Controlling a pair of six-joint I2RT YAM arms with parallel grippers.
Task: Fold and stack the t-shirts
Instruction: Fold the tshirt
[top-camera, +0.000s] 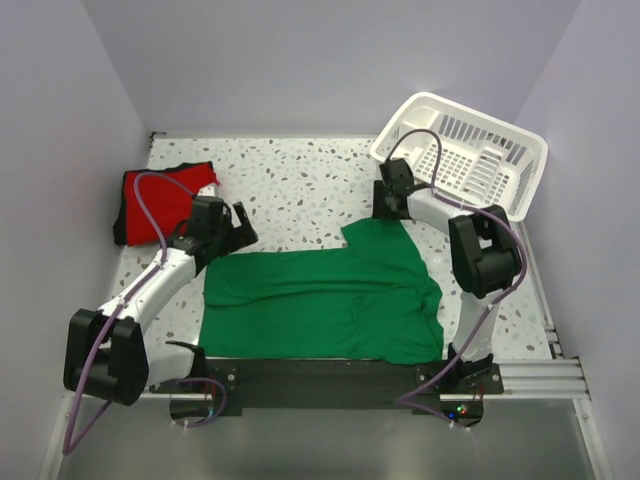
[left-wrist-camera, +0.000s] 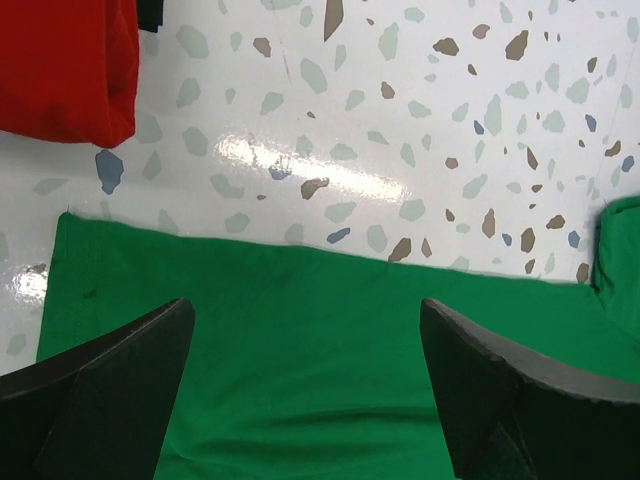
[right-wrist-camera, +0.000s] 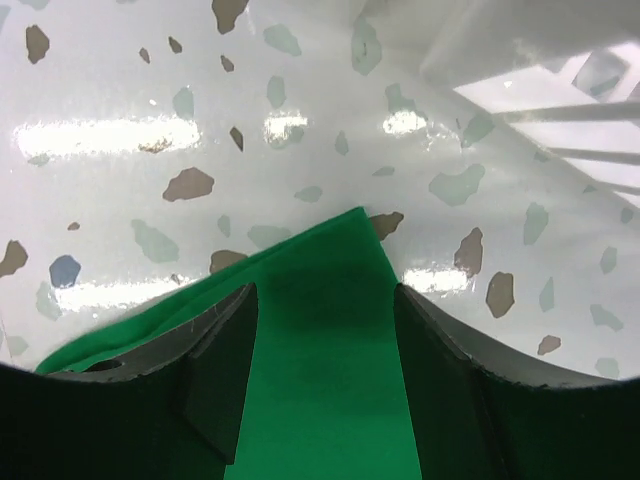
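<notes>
1. The left claw hangs wide open just above the far edge of the green t-shirt, near its left corner. It holds nothing.
2. The right claw is parted more narrowly. Its fingers straddle the pointed corner of the sleeve that juts toward the far side, and the cloth lies flat between them, not pinched.
3. The green t-shirt lies spread on the speckled counter between the two arms, rumpled toward its right side.
4. The red t-shirt sits bundled at the far left, apart from the green one. A white basket stands at the far right.
5. The cloth looks light and limp, so it will likely sag and drag. The best holds are probably the far edge and the sleeve corner, pinched and lifted together so the fold lands straight.
</notes>
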